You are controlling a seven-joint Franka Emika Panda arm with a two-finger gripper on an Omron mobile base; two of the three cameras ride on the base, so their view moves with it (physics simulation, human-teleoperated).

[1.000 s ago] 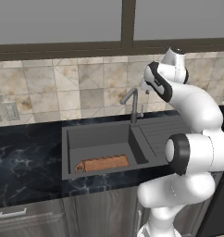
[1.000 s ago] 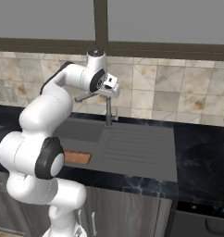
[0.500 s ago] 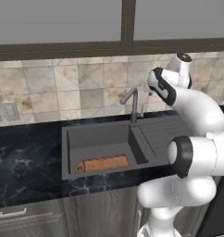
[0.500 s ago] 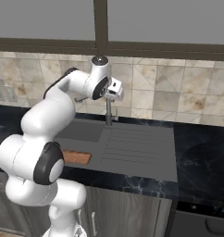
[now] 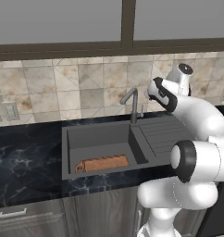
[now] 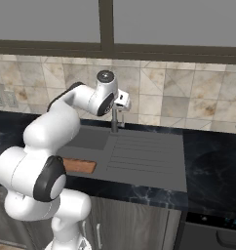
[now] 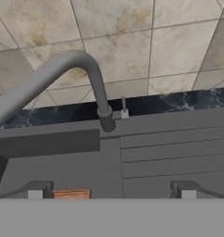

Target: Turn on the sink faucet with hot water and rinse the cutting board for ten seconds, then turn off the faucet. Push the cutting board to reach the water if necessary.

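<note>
Tiled wall behind sink faucet (image 7: 93, 78); tool (image 7: 111, 190) wide apart, empty, cutting board (image 5: 102, 163) below.

- The sink faucet (image 7: 93, 78) stood at the centre, its base just above the middle and its gooseneck arching up, then sweeping down toward 9 o'clock.
- A small upright lever (image 7: 124, 107) sat just beside the base, at its 3 o'clock side.
- The sink (image 7: 53, 159) lay below, the dark basin toward 8 o'clock and the ribbed drainboard (image 7: 174, 157) toward 4 o'clock.
- A corner of the cutting board (image 7: 71, 194) showed at 7 o'clock, near the left fingertip.
- The gripper (image 7: 111, 190) had its fingertips (image 7: 36, 190) set wide apart at the bottom, touching nothing.
- Black marble counter (image 7: 178, 101) and beige wall tiles (image 7: 132, 41) ran behind, toward 12 o'clock.
</note>
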